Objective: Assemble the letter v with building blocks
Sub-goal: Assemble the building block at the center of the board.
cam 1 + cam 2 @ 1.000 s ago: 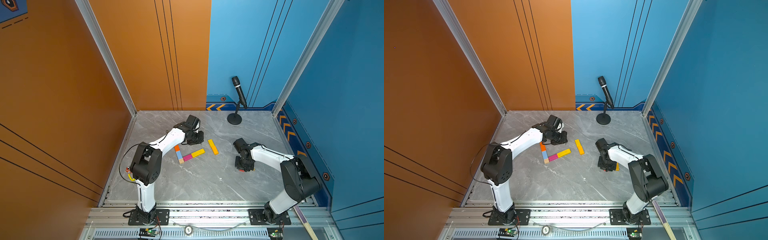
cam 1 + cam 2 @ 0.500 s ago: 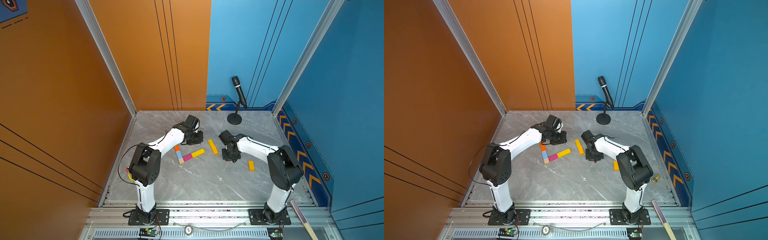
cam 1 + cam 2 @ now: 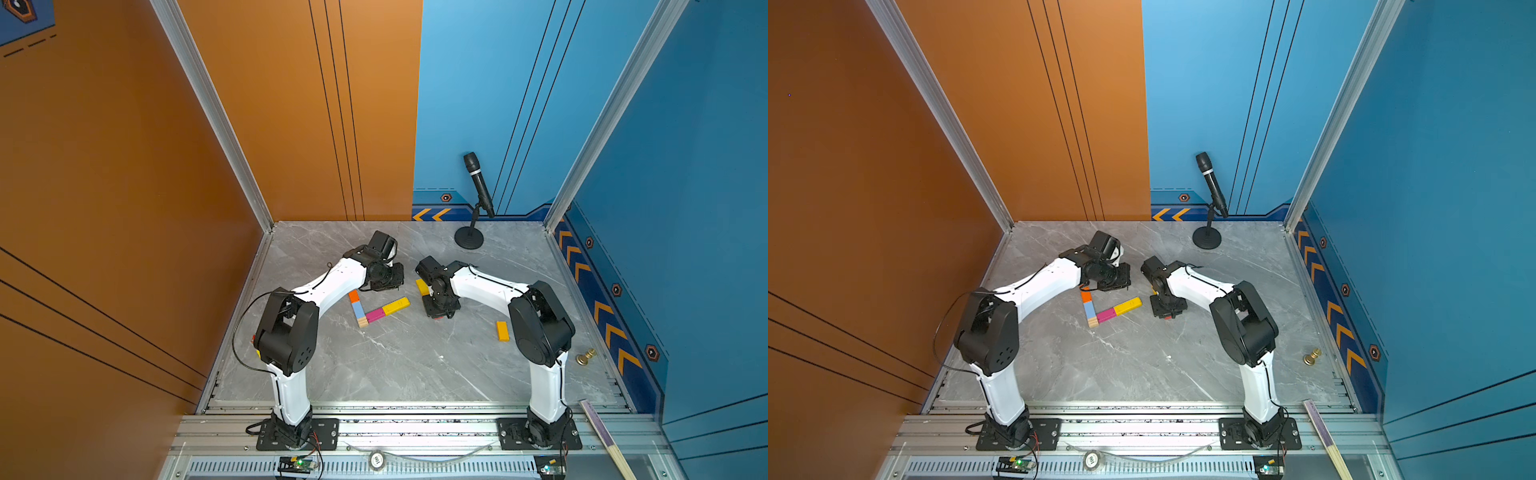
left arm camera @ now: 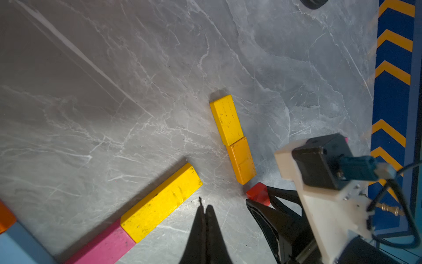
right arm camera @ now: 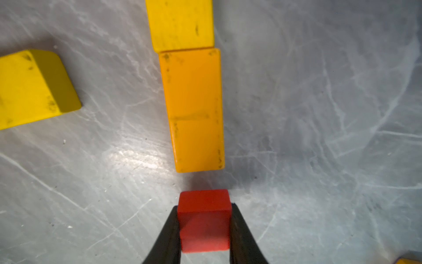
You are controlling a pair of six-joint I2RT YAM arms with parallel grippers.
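Grey marbled surface (image 3: 395, 365), boxed by orange wall panels (image 3: 124, 166) at the left and part of the back, and blue wall panels (image 3: 685, 166) at the right and the rest of the back. Aluminium corner posts (image 3: 214, 116) rise at the back corners; a chevron-striped skirting (image 3: 602, 309) lines the right edge; an aluminium rail (image 3: 415, 430) across the front carries both arm bases. Open marble runs from the rail up to the blocks. Black microphone on a round stand (image 3: 478, 187) sits near the back edge, and a small brass knob (image 3: 585, 356) close to the right edge. Mid-surface a V lies flat: orange wooden block (image 3: 353, 296), light blue wooden block (image 3: 358, 309) and plain wood cube (image 3: 363, 322) end to end as one stroke, pink wooden block (image 3: 375, 315) and long yellow wooden block (image 3: 396, 306) as the other, meeting at the plain cube. Left hand (image 4: 204, 206) is clenched on nothing, tips pressed together, raised above the surface near the long yellow block's free end. Short yellow flat block (image 4: 226, 120) and amber flat block (image 4: 242, 160) touch end to end, apart from the V. Right hand (image 5: 204, 206) grasps a small red wooden cube (image 5: 204, 220), just short of the amber flat block's near end with a narrow gap between; whether the cube rests on the surface I cannot tell. A second amber wooden block (image 3: 503, 331) lies alone beside the right arm's elbow, well apart from the rest.
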